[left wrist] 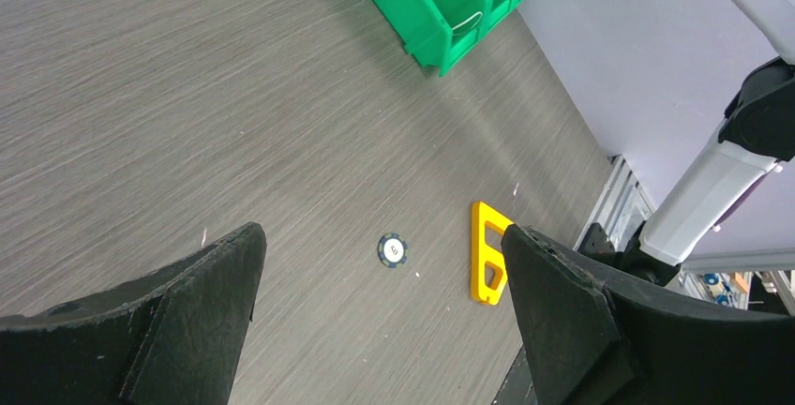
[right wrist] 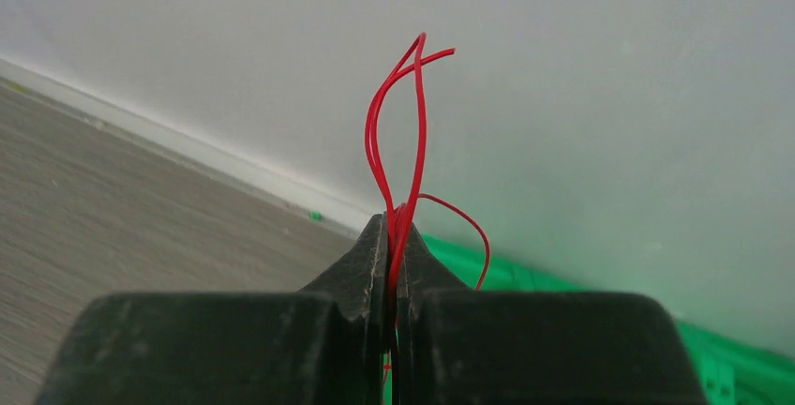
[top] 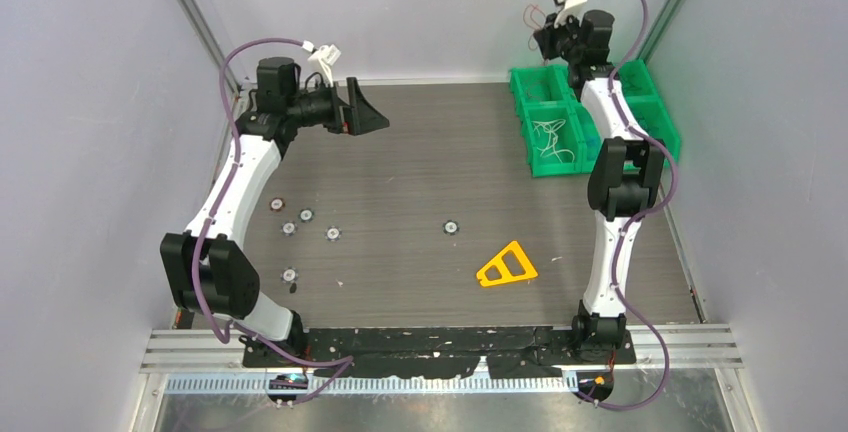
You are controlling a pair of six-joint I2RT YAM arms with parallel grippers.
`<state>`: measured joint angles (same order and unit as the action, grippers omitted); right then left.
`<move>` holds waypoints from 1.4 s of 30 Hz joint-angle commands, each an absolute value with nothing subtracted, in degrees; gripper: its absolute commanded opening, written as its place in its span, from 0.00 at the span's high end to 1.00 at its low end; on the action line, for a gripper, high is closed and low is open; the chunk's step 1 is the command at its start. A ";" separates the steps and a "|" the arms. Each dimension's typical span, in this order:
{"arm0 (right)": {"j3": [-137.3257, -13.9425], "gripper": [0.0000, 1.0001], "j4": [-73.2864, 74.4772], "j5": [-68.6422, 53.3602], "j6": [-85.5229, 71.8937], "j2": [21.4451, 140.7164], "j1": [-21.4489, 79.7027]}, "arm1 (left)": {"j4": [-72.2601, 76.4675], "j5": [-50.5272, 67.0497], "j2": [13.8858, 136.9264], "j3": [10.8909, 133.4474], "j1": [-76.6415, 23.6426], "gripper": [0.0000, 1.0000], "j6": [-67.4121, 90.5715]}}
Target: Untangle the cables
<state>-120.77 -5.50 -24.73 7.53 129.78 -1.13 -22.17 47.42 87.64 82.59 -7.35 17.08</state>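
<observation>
Red cables (right wrist: 403,213) stand clamped between the closed fingers of the right gripper (right wrist: 394,236) near green bins (top: 528,92); the left gripper (left wrist: 382,236) hangs spread wide, empty, above the table (top: 420,152).

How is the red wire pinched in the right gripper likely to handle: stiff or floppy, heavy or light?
Probably light and springy rather than limp: the red wire juts in thin curved strands past the right gripper and holds its shape. Being so thin, it could slip if the shut jaws ease. Its loose loops look apt to snag.
</observation>
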 commanded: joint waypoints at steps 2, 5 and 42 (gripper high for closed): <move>-116.51 0.95 -1.60 -19.24 14.94 128.42 -1.13 | -22.87 46.48 86.92 83.54 -6.86 0.00 15.73; -118.65 0.94 2.95 -19.51 17.64 130.36 -1.14 | -23.02 46.37 87.05 83.40 -6.86 0.00 15.59; -123.59 0.08 18.46 -25.13 14.46 121.74 -1.14 | -31.83 44.31 87.52 87.15 -5.68 0.00 11.88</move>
